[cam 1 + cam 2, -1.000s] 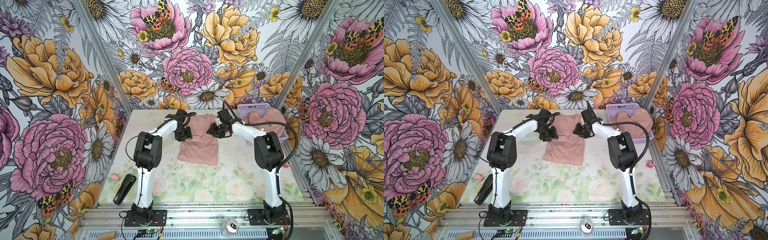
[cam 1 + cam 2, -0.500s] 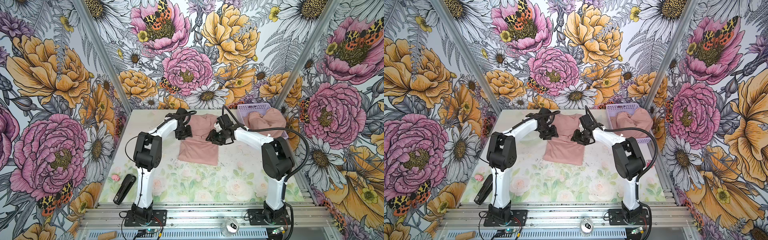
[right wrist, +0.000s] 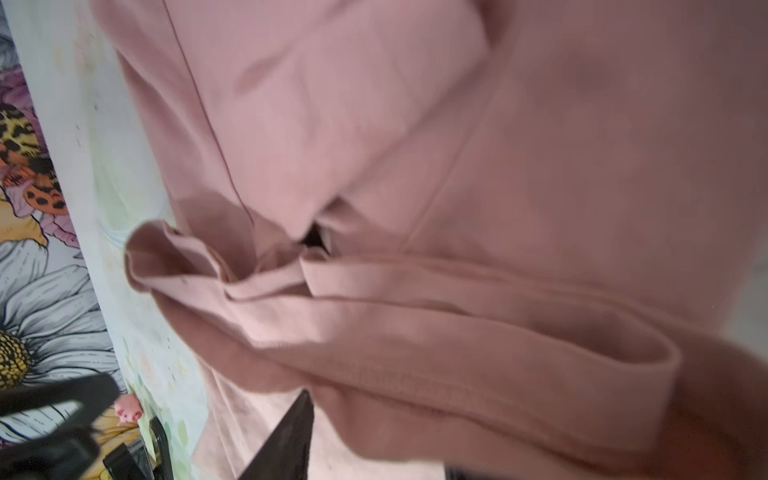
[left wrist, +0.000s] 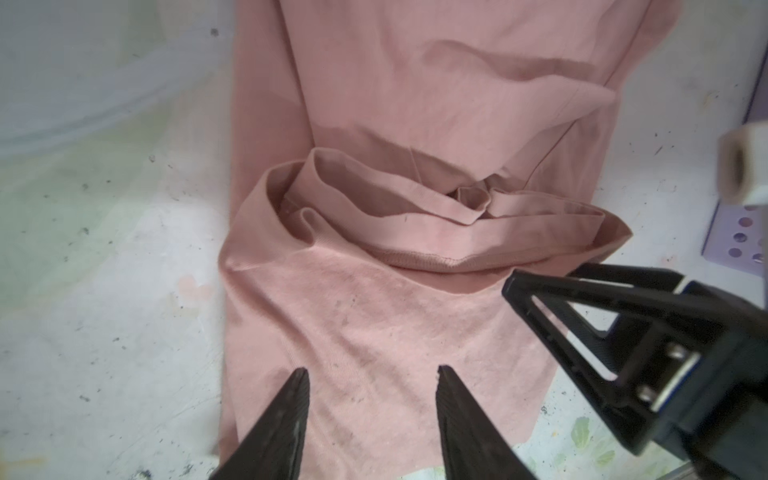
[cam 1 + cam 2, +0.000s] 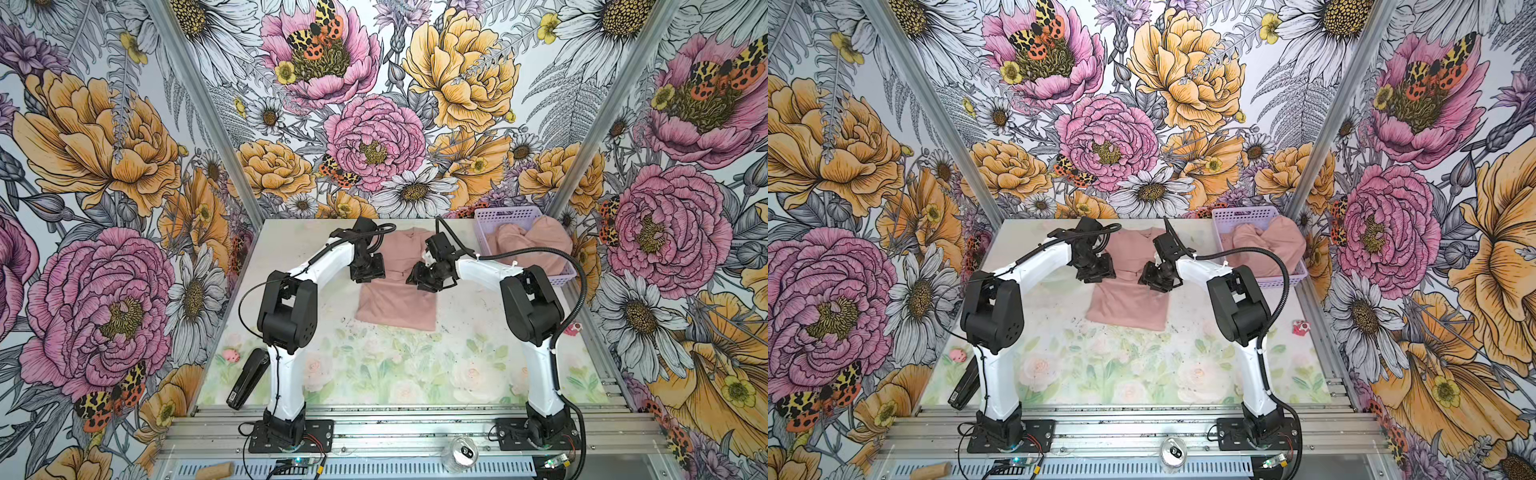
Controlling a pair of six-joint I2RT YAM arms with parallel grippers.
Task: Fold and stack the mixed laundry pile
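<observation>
Two end effectors hover over a dusty-pink garment [image 5: 397,299] lying partly folded at the back middle of the surface [image 5: 415,374]. Left end effector [image 4: 370,411] has its fingers apart, gripping nothing; right end effector [image 5: 426,279] is mostly hidden, so I cannot tell its state. More pink cloth [image 5: 528,245] fills the lavender basket [image 5: 505,215].

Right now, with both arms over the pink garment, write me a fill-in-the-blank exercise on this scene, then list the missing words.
1. The pink garment lies spread on the ____.
2. More pink clothes sit in the lavender ____ at the table's far right corner.
3. In the left wrist view, the left gripper has its jaws ____ above the cloth, holding nothing.
4. A black ____ lies on the table near the left arm's base.

Missing words: table; basket; open; stapler
</observation>
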